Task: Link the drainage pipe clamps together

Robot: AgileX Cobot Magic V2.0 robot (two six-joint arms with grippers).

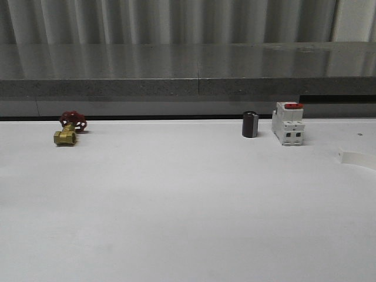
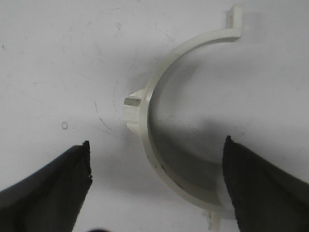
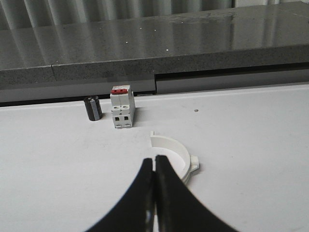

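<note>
Black fingers point(image 2: 53, 188) of the left gripper point(image 2: 157, 186) stood spread wide over one white clamp half point(image 2: 159, 125) lying flat on the table point(image 1: 176, 205). Beyond the pinched-together, empty right gripper point(image 3: 155, 166), the other clamp half point(image 3: 170, 155) lay near the breaker point(image 3: 120, 107) and a dark cylinder point(image 3: 92, 108). A clean pickup probably called for centring on the band, clear of its lug.

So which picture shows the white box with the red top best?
The front view: the white box stands near, whole, beside the dark cylinder. The right wrist view shows it whole too, and about as large, beyond the shut right gripper.
</note>
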